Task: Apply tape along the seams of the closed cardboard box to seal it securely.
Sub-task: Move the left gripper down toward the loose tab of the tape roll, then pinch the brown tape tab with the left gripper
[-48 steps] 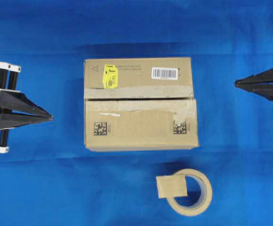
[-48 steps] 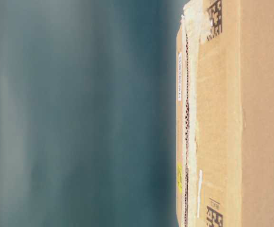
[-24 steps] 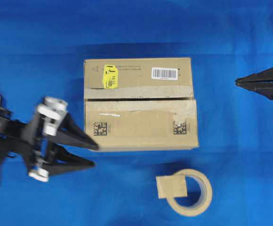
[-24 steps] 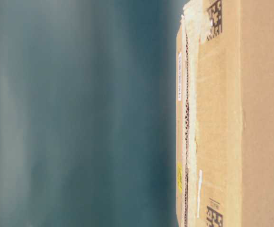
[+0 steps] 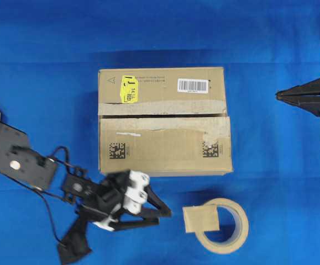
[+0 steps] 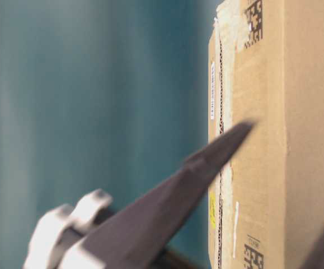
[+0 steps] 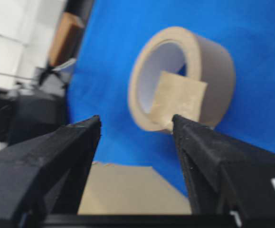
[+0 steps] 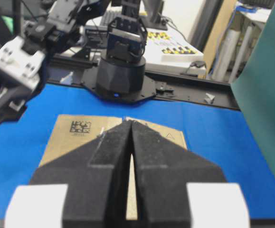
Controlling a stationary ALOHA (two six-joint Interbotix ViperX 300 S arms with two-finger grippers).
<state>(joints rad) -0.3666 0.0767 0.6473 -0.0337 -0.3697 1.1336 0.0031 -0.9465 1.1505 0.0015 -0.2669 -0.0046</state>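
Near the front edge of the blue surface (image 5: pixel 270 44): left tool (image 5: pixel 164 214) spread wide, empty, aimed at tape (image 5: pixel 201 218) on tape roll (image 5: pixel 234 225). Centre: cardboard box (image 5: pixel 162 152), closed. Right edge: right tool (image 5: pixel 277 96) pinched together, empty.

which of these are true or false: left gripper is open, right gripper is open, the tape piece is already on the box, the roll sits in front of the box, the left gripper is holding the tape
1. The left gripper is open. True: its fingers stand apart, pointing at the roll.
2. The right gripper is open. False: its fingers are pressed together.
3. The tape is already on the box. False: it hangs on the roll, off the box.
4. The roll sits on the table apart from the box, near its code-marked side. True.
5. The left gripper is holding the tape. False: the gripper is short of it and holds nothing.
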